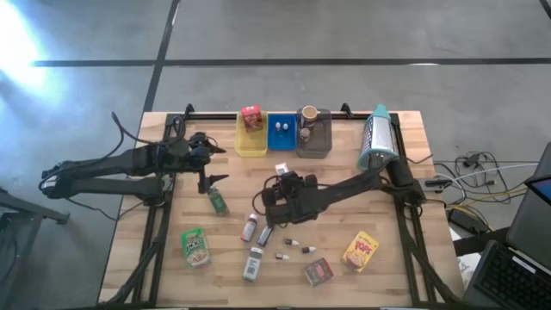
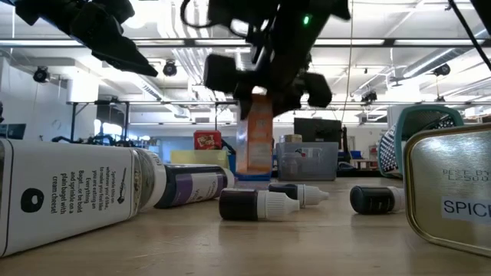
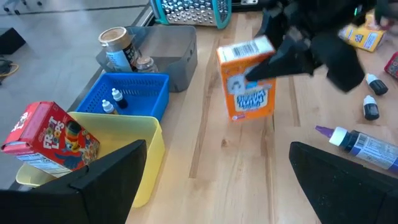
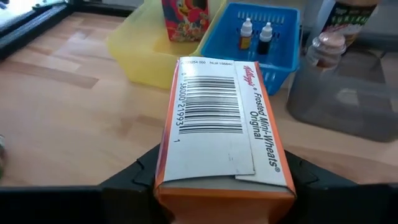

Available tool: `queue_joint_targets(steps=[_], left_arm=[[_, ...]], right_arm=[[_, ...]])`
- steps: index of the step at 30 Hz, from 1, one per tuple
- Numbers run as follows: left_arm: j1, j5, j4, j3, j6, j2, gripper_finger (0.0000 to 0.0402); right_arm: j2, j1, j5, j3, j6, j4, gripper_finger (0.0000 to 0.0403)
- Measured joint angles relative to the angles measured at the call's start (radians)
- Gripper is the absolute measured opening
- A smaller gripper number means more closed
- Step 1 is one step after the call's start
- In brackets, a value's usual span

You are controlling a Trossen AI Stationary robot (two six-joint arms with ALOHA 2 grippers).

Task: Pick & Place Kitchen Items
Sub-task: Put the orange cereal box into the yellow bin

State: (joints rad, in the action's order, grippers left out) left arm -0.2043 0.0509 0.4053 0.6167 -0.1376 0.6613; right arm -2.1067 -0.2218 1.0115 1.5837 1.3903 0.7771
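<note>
At mid-table, right gripper [image 3: 264,65] holds orange box [image 3: 247,78] upright.

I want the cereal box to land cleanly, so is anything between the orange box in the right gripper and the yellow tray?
Nothing visible. The right gripper holds the orange box; bare wood lies between it and the yellow tray.

We see even, bright indoor light. Strong glare whitens the floor [image 1: 21,39] at the high view's upper left. In the low view, ceiling strip lights [image 2: 192,42] shine behind the arms, which show as dark silhouettes; the nearest bottle [image 2: 69,195] and tin [image 2: 453,192] are soft. Shadows on the table [image 1: 155,267] are faint. Left wrist view: dark blurred fingers [image 3: 348,186].
</note>
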Motion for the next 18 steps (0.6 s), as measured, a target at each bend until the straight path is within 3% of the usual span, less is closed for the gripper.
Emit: queue_joint_targets(steps=[4, 8, 18], left_arm=[[0.000, -0.001, 0.005, 0.000, -0.006, 0.000, 0.0400], [0.000, -0.004, 0.015, 0.000, -0.048, 0.004, 0.0400], [0.044, 0.028, 0.003, -0.019, -0.182, 0.096, 0.0394]], right_arm=[[0.068, -0.008, -0.046, 0.000, -0.016, 0.055, 0.0158], [0.153, -0.015, -0.160, -0.002, -0.084, 0.096, 0.0146], [0.425, -0.036, -0.427, -0.015, -0.236, 0.107, 0.0163]])
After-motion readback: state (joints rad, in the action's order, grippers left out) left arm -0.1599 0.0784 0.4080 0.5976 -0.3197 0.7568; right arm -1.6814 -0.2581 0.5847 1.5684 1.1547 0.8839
